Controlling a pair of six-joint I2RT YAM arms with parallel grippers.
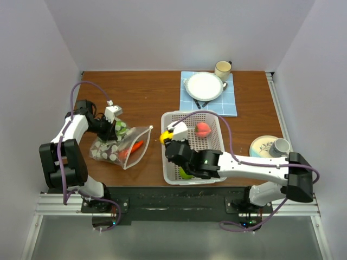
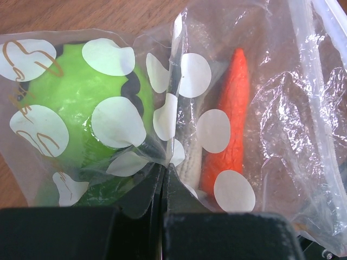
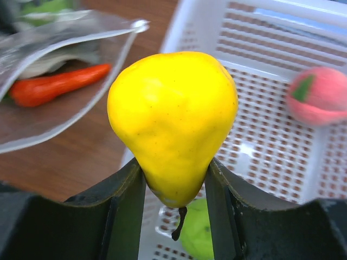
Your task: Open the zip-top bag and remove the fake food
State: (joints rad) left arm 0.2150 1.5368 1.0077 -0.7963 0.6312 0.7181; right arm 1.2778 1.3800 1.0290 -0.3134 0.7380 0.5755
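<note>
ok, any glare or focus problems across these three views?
Left wrist: glare streaks on the zip-top bag film, carrot readable through it. Right wrist: pear sharp; peach and basket behind it soft. Top external: even light over the table, no blur.

The top external camera sits high above and behind the arm bases, facing down and forward over the whole table [image 1: 146, 89]. The left wrist camera is pressed close to the zip-top bag [image 2: 293, 119], looking through its film at the carrot [image 2: 230, 119]. The right wrist camera looks from close up past the yellow pear [image 3: 173, 124] toward the basket [image 3: 260, 119]. All three views share bag and carrot; the top and right wrist views also share basket and peach [image 3: 320, 95].
</note>
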